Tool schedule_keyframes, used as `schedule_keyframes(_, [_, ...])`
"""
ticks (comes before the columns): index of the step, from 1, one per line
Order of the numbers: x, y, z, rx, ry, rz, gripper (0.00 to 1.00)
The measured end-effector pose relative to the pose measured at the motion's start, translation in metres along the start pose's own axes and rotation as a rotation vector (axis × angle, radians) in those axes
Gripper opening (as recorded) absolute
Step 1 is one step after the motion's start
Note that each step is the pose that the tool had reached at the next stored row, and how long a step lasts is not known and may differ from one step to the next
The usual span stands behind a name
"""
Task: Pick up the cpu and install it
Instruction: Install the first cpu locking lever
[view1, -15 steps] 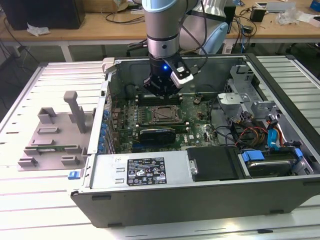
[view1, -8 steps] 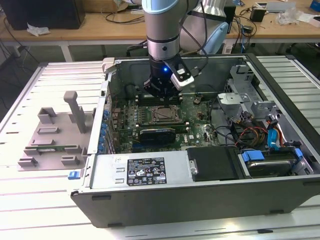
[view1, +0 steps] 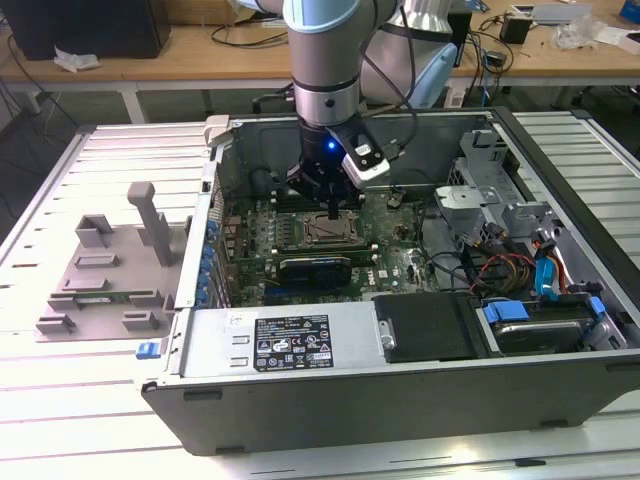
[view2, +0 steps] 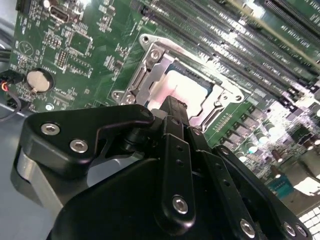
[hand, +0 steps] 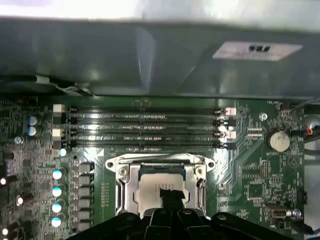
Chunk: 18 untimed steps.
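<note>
I have the gripper (view1: 333, 212) down inside the open computer case (view1: 400, 370), right over the metal-framed socket (view1: 331, 232) on the green motherboard (view1: 395, 255). In both wrist views the cpu (view2: 182, 90) (hand: 162, 187) lies flat inside that socket frame (hand: 161, 167), its pale metal top catching the light, and the black fingers (view2: 172, 117) come together narrow, their tips at or just above the chip; I cannot tell whether they touch it. The long memory slots (hand: 145, 127) run just beside the socket. Out on the bench (view1: 60, 170), at the exterior view's left, the grey plastic fixture (view1: 105, 265) sits well apart from the case.
</note>
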<state>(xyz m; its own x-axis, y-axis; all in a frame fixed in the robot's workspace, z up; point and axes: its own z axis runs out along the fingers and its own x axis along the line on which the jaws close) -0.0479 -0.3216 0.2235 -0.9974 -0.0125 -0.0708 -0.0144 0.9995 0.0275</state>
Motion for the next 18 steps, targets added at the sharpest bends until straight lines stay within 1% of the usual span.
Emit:
schedule_keyframes(3, [0.0002,-0.0013,0.0000,0.0001,0.0000,0.000,0.11])
schedule_keyframes(6, [0.0000,-0.0013,-0.0044,0.0002,0.0000,0.000,0.11])
schedule_keyframes(11, [-0.0012,-0.0008,-0.0209,0.0000,0.0000,0.000,0.11])
schedule_keyframes(13, [-0.0020,-0.0005,-0.0326,0.0000,0.0000,0.000,0.11])
schedule_keyframes(14, [-0.0023,-0.0004,-0.0367,0.0000,0.0000,0.000,0.11])
schedule_keyframes(16, [-0.0027,-0.0002,-0.0424,0.0002,0.0001,0.000,0.11])
schedule_keyframes(18, [-0.0028,-0.0015,-0.0429,0.0002,0.0001,0.001,0.11])
